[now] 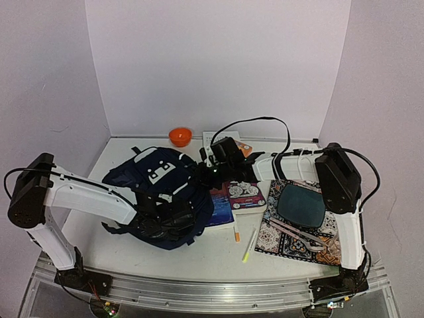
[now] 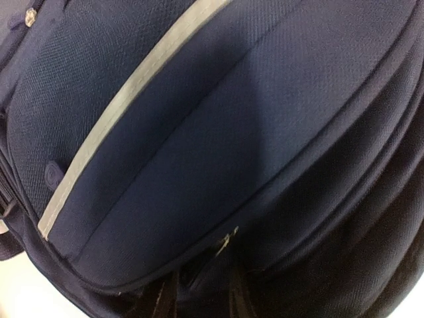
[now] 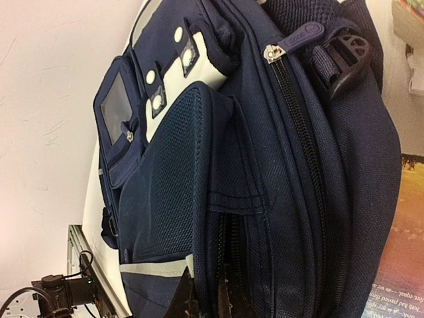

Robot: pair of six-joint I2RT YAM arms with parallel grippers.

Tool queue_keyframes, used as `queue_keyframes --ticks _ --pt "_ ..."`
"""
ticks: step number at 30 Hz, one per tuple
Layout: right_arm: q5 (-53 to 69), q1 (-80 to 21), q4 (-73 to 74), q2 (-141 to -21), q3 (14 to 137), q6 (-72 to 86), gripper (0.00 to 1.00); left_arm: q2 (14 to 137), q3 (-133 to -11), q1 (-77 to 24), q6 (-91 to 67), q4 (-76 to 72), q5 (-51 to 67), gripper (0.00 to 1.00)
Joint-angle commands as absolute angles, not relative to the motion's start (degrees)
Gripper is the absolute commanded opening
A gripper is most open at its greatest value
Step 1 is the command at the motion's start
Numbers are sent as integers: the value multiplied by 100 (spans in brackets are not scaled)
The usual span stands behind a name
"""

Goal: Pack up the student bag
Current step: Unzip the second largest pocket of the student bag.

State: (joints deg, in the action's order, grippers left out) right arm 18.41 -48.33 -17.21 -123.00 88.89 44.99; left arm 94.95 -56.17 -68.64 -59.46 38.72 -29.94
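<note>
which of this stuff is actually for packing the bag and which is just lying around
Job, likely: student bag, blue book, patterned book, pen, yellow highlighter.
Lying about, likely: orange bowl, patterned mat, dark plate, metal utensil.

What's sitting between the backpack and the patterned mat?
Two books: a blue book beside the backpack, a patterned-cover book by the mat; a pen lies just below them. Shown in the top view.
</note>
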Motion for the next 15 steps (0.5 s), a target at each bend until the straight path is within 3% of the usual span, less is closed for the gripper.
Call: queue_keyframes --ticks 1,12,15 --pt "2716 -4992 -1890 -11987 8578 4663 0 9728 -5962 -6727 -5881 3794 -3953 24" --pt "2879 -5074 -1907 -11624 8114 4639 0 9722 -5822 -6397 -5801 3762 -3944 1" --pt "2812 -5006 -1907 -11619 8199 4651 0 9659 -5678 -6398 -5779 3775 -3810 0"
